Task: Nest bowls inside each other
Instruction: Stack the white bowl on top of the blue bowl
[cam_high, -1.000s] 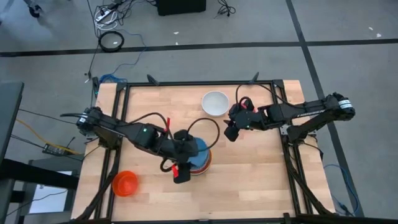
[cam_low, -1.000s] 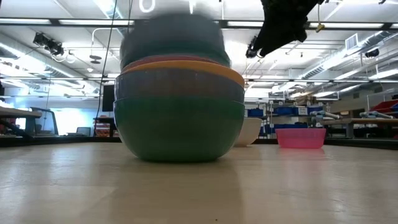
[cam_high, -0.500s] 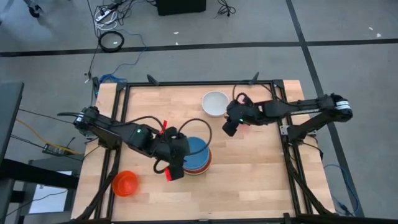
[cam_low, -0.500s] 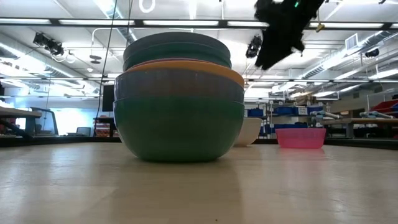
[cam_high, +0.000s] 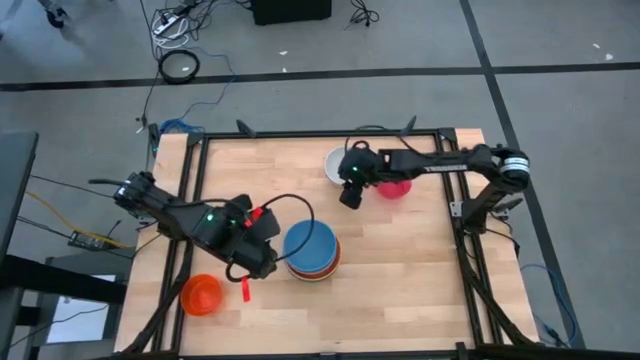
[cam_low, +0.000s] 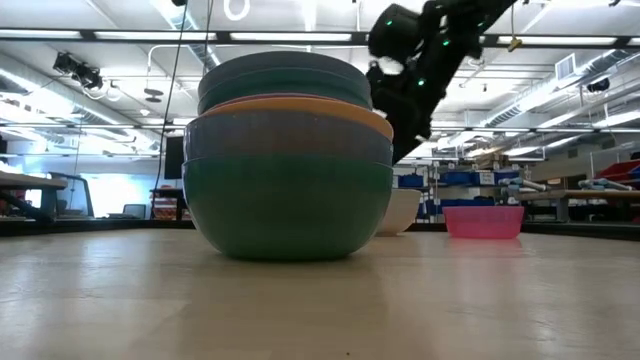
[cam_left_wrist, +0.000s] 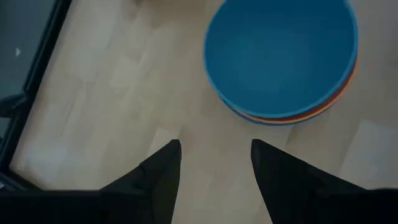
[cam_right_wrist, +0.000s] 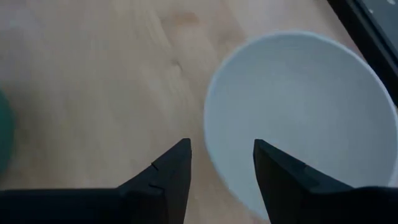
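I see right pincer (cam_high: 344, 196) open, empty, over round white plastic bowl (cam_high: 338, 163) rim | left pincer (cam_high: 247, 281) open, empty, beside blue-topped nested bowl stack (cam_high: 310, 250) on counter (cam_high: 420, 270)

We count 1 nested stack of bowls (cam_high: 311, 251) with a blue one on top, plus 3 loose: 1 white bowl (cam_high: 335, 166), 1 pink bowl (cam_high: 395, 187), 1 orange bowl (cam_high: 200, 294).

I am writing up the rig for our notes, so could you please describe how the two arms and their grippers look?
Both arms are dark and jointed, with black cables looping alongside. The left gripper has two dark, flat, tapering fingers and a red part beside it in the high view. The right gripper has matching dark fingers; its arm bears a white band.
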